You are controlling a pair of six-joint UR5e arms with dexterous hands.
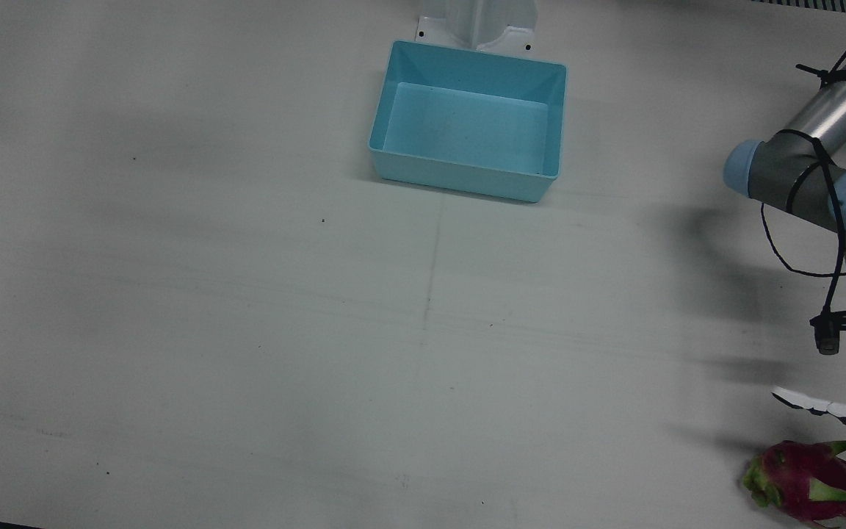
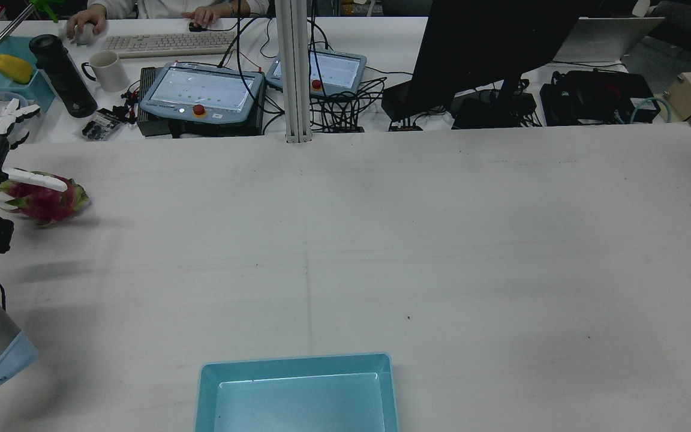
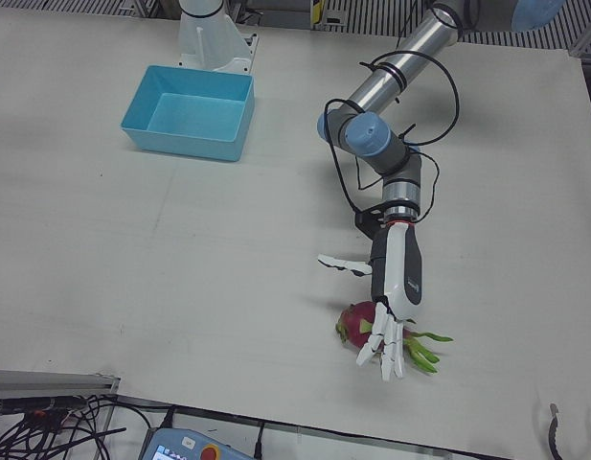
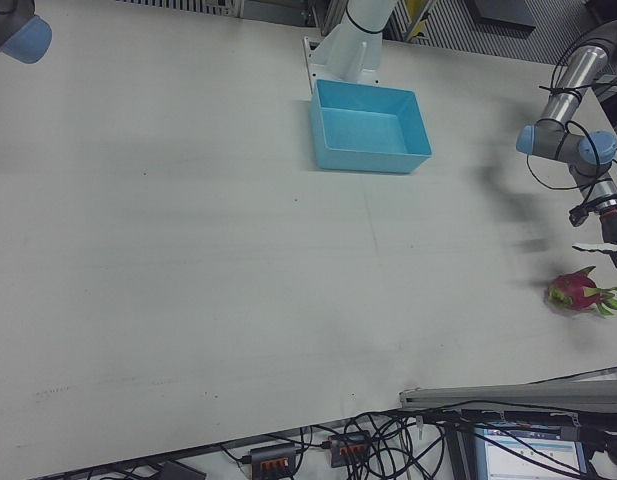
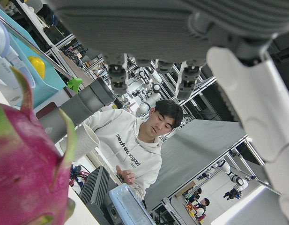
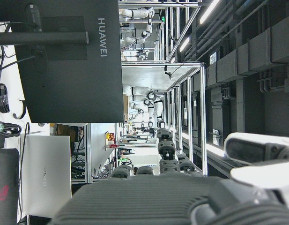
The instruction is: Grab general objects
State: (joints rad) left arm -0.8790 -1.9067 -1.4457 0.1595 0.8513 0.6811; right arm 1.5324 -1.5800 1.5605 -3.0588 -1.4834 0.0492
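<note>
A pink dragon fruit (image 1: 805,481) with green scales lies near the table's front edge on the robot's left side; it also shows in the rear view (image 2: 45,204), the left-front view (image 3: 355,324) and the right-front view (image 4: 576,292). My left hand (image 3: 396,287) hovers just above it, open, fingers spread past the fruit and the thumb out to the side. In the left hand view the fruit (image 5: 22,173) fills the lower left under the palm (image 5: 181,28). My right hand (image 6: 172,197) shows only in its own view, raised, open and empty.
A blue bin (image 1: 393,158), empty, stands mid-table near the robot's pedestal (image 3: 204,38). Beyond the table's front edge is a desk with pendants (image 2: 201,90), a monitor (image 2: 477,54), a keyboard and a seated person.
</note>
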